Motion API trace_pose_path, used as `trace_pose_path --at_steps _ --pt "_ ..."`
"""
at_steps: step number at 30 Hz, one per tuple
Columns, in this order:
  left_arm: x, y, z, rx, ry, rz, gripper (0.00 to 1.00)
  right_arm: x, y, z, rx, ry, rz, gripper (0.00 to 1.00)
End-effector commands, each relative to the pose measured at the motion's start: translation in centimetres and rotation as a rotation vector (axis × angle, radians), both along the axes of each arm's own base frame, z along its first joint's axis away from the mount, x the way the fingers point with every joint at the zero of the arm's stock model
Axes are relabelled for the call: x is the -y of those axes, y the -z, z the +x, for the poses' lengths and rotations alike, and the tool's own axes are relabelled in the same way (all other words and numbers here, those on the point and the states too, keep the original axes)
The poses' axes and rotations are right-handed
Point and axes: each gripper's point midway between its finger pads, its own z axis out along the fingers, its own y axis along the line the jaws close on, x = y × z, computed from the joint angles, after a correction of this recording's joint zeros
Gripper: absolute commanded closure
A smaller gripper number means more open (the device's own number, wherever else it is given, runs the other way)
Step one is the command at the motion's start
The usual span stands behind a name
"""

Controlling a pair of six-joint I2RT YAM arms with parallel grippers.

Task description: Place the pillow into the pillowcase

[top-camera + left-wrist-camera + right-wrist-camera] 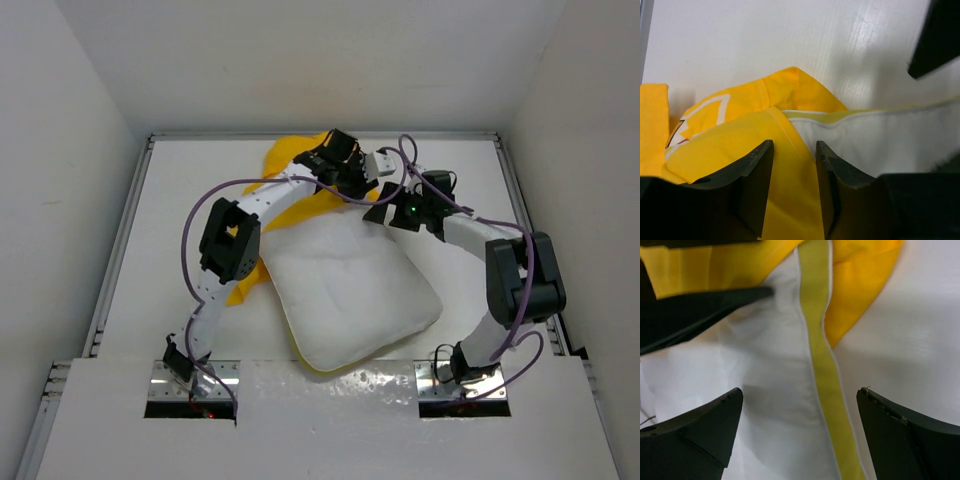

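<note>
- White worktop [480, 200], plain white walls all round it.
- The pillow [350, 290] lies mid-worktop, mostly bare. The yellow pillowcase [290, 155] is bunched at its far corner and pokes out under its left side.
- Left claw [794, 145]: jaws slightly apart over the pillowcase hem.
- Right claw [800, 390]: jaws wide apart above the pillow's yellow edge band [822, 355].

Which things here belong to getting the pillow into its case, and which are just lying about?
Part of the job: pillow, yellow pillowcase, left tool, right tool.

Just there: white table, enclosure walls.
</note>
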Motion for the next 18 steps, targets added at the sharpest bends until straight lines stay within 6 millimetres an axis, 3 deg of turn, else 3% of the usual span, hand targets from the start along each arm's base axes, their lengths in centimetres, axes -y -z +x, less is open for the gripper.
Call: trace_pose_path --at_steps 1,4,6,8,9,10,13,14,17,18 --pt "0.2 -1.8 2.9 0.099 -0.104 -0.031 0.63 -2.6 -0.2 -0.9 0.012 -0.106 0.101 0.07" --pt "0.3 -1.8 2.3 0.077 -0.086 -0.033 0.64 -3.5 0.3 -1.2 0.004 -0.118 0.103 0.07" --pt "0.1 -1.3 2.4 0.069 -0.101 -0.025 0.83 -3.9 0.8 -1.0 -0.009 -0.118 0.11 0.09" --pt "-0.1 -1.6 2.7 0.07 -0.134 -0.029 1.0 -4.7 1.1 -0.9 -0.019 -0.125 0.129 0.23" --pt "0.0 -1.8 2.5 0.065 -0.134 -0.031 1.0 -5.0 1.7 -0.6 -0.033 -0.128 0.135 0.3" --pt "0.3 -2.8 2.5 0.061 -0.134 -0.058 1.0 -5.6 2.0 -0.7 -0.047 -0.139 0.137 0.54" --pt "1.3 -5.7 1.8 0.045 -0.098 -0.125 1.0 -6.5 3.1 -0.7 -0.087 -0.14 0.116 0.93" --pt "1.6 -6.3 1.6 0.043 -0.09 -0.143 1.0 -6.6 3.1 -0.6 -0.082 -0.146 0.103 1.0" --pt "2.9 -8.9 0.4 0.013 -0.025 -0.223 1.0 -7.5 1.8 -0.6 -0.015 -0.177 0.039 1.0" --pt "3.8 -9.4 -1.4 -0.04 0.061 -0.26 1.0 -8.5 1.2 -1.2 0.016 -0.216 0.02 1.0"
